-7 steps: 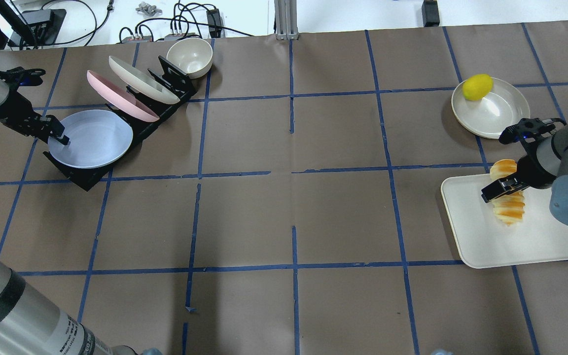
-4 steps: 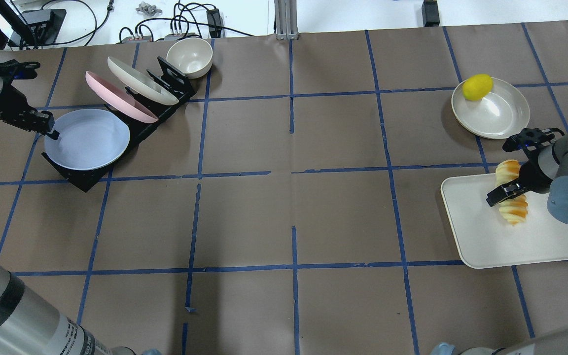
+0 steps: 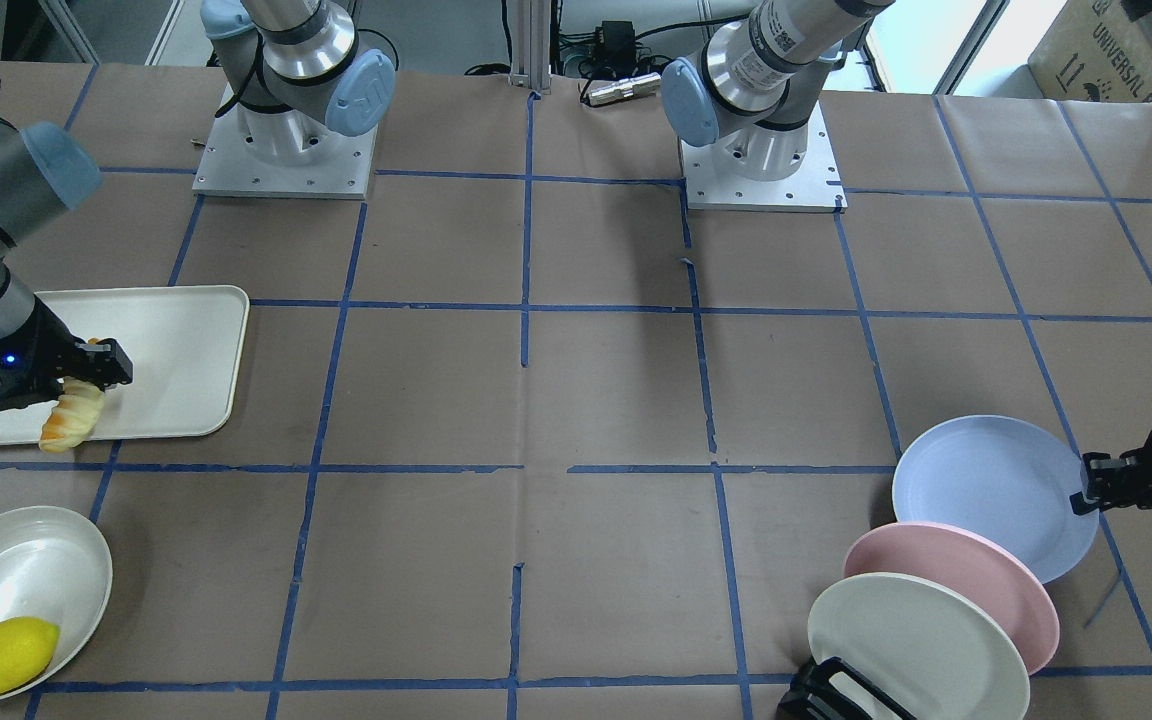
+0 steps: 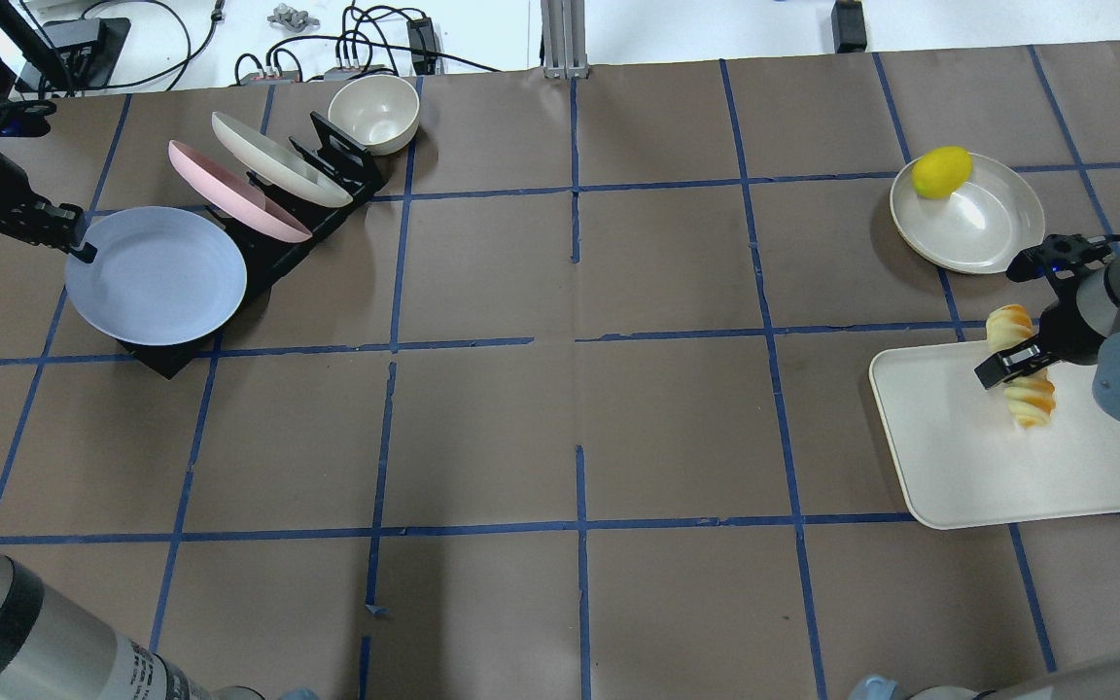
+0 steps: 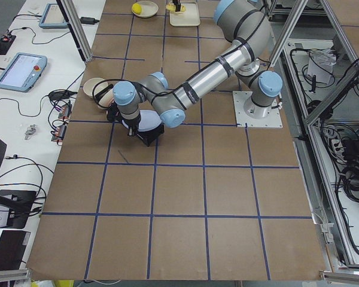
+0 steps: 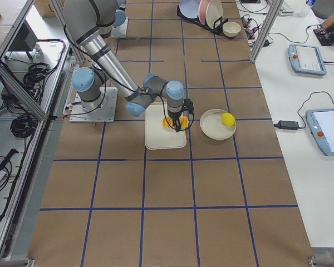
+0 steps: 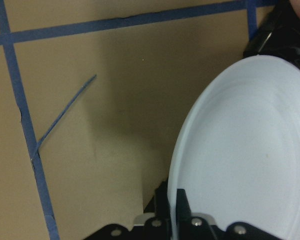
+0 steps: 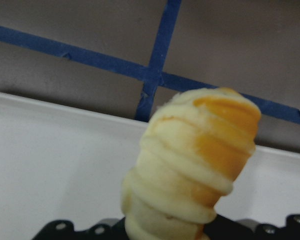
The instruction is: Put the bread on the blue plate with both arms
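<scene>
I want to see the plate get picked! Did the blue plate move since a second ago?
Yes. The blue plate, held by the left pincer, has slid left in the overhead view, away from the pink plate.

Matte plastic blue plate [image 4: 157, 277], ridged bread [image 8: 190, 160], smooth cream tray [image 4: 988, 476], brown matte paper over the table [image 4: 570, 428].

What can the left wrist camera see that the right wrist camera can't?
Only the left wrist camera shows the blue plate, its rim pinched by the left gripper. Only the right wrist camera shows the bread, gripped by the right gripper, with the cream tray behind it. Both show the brown table with blue tape lines.
</scene>
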`<action>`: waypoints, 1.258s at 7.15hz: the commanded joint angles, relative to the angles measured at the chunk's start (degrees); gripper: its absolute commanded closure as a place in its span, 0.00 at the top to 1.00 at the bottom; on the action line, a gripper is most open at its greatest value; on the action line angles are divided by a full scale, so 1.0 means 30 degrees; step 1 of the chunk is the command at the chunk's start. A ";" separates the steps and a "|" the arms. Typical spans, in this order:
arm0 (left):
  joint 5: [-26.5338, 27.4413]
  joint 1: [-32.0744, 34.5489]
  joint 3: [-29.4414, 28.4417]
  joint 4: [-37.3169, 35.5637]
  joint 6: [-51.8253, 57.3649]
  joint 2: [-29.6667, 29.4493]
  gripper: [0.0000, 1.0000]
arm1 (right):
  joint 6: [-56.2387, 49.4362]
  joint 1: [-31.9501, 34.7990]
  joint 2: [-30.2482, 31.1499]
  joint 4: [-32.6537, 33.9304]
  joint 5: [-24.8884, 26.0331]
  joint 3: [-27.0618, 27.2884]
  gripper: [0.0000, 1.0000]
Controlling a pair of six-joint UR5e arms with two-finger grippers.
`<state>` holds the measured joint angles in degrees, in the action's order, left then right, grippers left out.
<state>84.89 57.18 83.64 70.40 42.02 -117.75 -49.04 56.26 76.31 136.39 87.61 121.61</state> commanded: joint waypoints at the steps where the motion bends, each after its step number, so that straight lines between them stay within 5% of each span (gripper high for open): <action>1: 0.0150 0.0042 0.1439 0.0322 0.0084 0.2093 0.13 | 0.1283 0.0431 0.1337 -0.3353 -0.0052 -0.1391 0.32; 5: 0.0267 0.1934 0.6276 0.0586 -0.3068 0.6901 0.13 | 1.0496 0.7268 0.6051 -0.7141 0.0645 -0.1571 0.34; 9: -0.1401 0.8143 0.6311 0.0820 -0.8344 0.6586 0.13 | 1.3619 0.9399 0.6030 -0.8579 0.0299 -0.3007 0.34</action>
<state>82.27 75.84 102.49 72.84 21.05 -97.80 -10.10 83.75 94.45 111.67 88.79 113.45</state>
